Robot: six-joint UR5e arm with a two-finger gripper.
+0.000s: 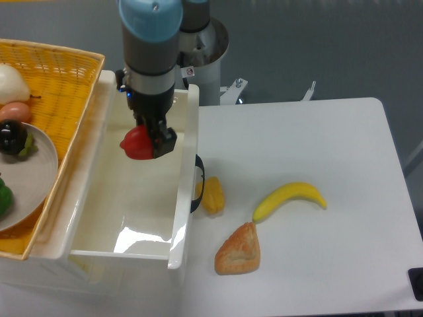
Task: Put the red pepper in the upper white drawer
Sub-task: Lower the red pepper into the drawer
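Observation:
The glossy red pepper [137,143] hangs in the air over the inside of the upper white drawer [99,218], toward its back half. My gripper [147,140] points down from the arm above and is shut on the pepper, its dark fingers [162,141] showing on the pepper's right side. The drawer stands pulled out, its black handle [199,183] on the right wall, and its floor is bare white.
A yellow wicker basket [63,86] at the left holds a grey plate [33,175] with fruit. On the white table right of the drawer lie a yellow-orange pepper [213,195], a banana [289,199] and a piece of bread [239,250].

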